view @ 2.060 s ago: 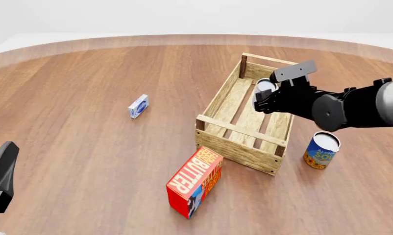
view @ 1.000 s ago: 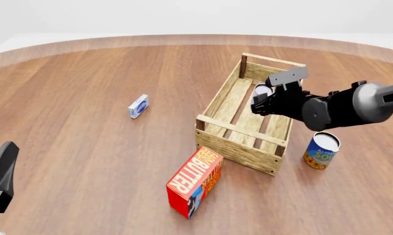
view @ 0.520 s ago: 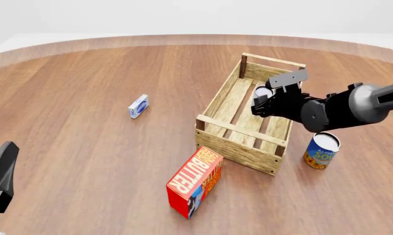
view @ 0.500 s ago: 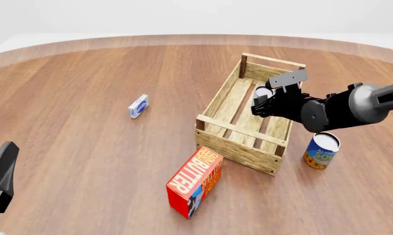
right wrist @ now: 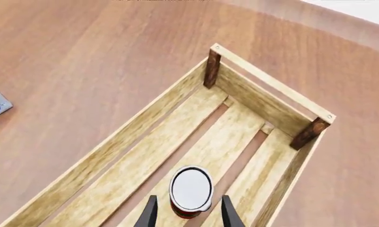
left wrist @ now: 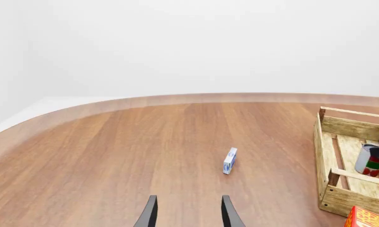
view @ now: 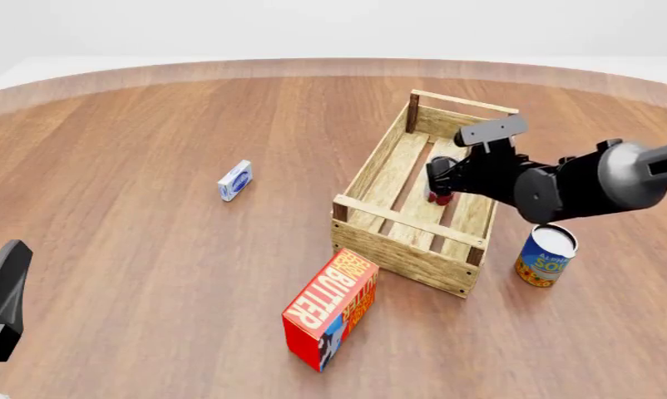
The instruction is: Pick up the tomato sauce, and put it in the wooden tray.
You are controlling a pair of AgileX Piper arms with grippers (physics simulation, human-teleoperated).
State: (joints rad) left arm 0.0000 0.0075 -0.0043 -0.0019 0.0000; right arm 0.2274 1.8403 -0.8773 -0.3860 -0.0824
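- The left gripper (left wrist: 187, 213) hangs with fingers spread and nothing between them at the near left corner of the worktop (view: 145, 125).
- A small blue-and-white box (view: 234, 180) lies left of centre.
- A red butter box (view: 330, 307) lies beside the wooden tray (view: 373, 166).
- The tomato sauce (right wrist: 191, 190) stands upright on the tray's slats.
- The right gripper (right wrist: 187, 212) is released, fingers flanking the can.
- A blue and yellow-orange can (view: 546, 254) stands near the right edge.

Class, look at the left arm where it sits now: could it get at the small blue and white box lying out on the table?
Probably yes. The left gripper is open and points toward the small blue and white box, with only bare table between them; whether the arm stretches that far can't be judged.
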